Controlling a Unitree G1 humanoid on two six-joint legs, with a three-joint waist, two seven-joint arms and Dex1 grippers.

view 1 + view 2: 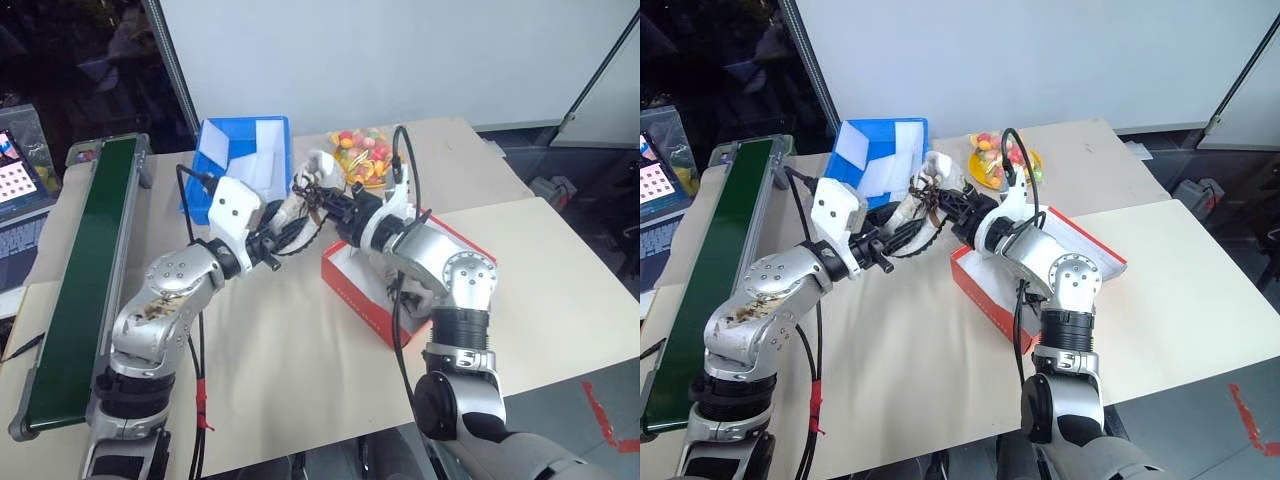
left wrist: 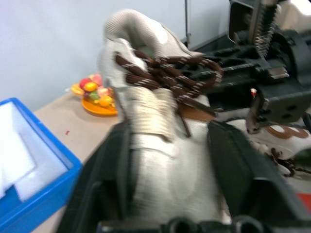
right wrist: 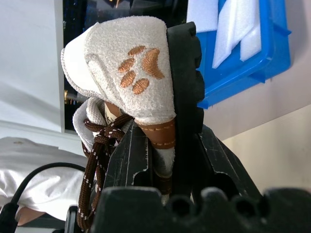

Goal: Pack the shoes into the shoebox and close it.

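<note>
A: Beige tabletop (image 1: pixel 280 370) fills the middle of the head views, with a pale wall behind. What sits at the far left?

B: A long green conveyor belt (image 1: pixel 85 270) runs along the table's left edge, and a laptop screen (image 1: pixel 20 165) glows beyond it.

A: And next along?

B: A blue plastic tray (image 1: pixel 215 140) with white foam pieces inside, at the back. In front of it the left gripper (image 2: pixel 170 160) is held above the table, its two black fingers standing on either side of a cream fabric shoe (image 2: pixel 155 145) with brown laces; whether they press it I cannot tell.

A: Is the right gripper on the same shoe?

B: The right gripper (image 3: pixel 167 145) meets it from the other side. Its fingers are narrowed onto a cream part with a brown paw print, pinching the tan-trimmed fabric just below the print.

A: Where is the shoebox?

B: The red shoebox (image 1: pixel 350 285) lies on the table just right of centre, under the right arm, its white inside showing. Behind it stands an orange plate of coloured sweets (image 1: pixel 362 155).
</note>
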